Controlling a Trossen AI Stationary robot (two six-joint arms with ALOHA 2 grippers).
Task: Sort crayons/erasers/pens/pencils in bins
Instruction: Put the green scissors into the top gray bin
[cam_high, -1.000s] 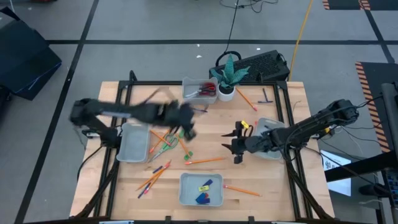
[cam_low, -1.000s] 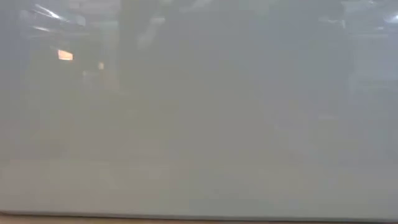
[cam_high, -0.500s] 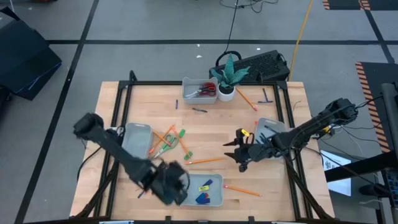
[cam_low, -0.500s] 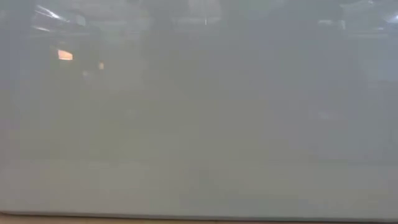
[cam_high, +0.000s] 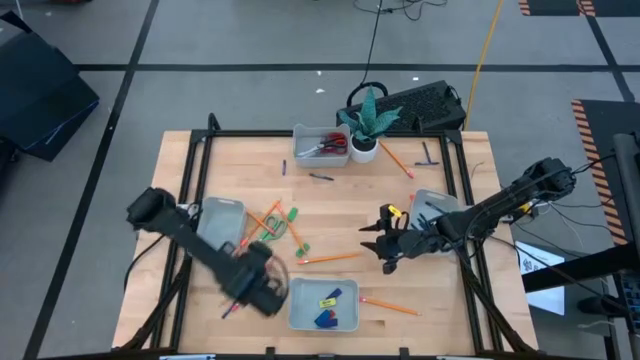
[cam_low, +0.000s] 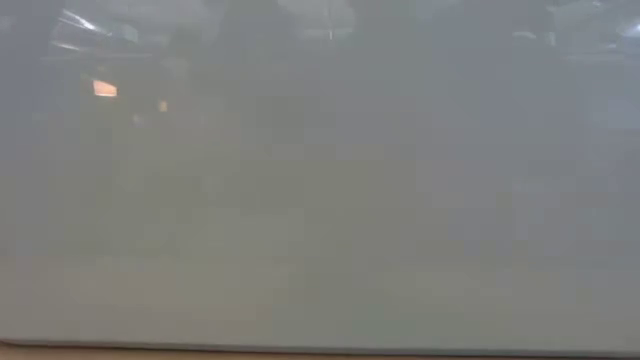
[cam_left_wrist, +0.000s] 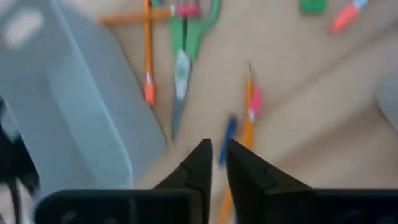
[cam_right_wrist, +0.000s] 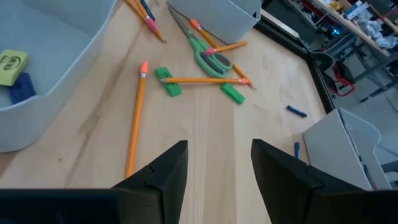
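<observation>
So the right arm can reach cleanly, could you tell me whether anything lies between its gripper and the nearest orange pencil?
Nothing visible does. The right gripper hangs open over bare wood, with the pencil lying alone just ahead; the green erasers and scissors lie beyond it. The left gripper is elsewhere.

Right gripper (cam_right_wrist: 217, 163) over bare wooden table (cam_right_wrist: 205, 124), fingers (cam_right_wrist: 166, 171) spread with a clear gap. Just ahead, an orange pencil (cam_right_wrist: 135, 119) lying on the wood. Beyond it, two green erasers (cam_right_wrist: 168, 83), one under a second pencil (cam_right_wrist: 205, 80), near green-handled scissors (cam_right_wrist: 210, 57). Yellow eraser (cam_right_wrist: 12, 60) and blue eraser (cam_right_wrist: 20, 86) inside a grey bin (cam_right_wrist: 74, 56). Small blue pen (cam_right_wrist: 296, 112) farther off.
</observation>
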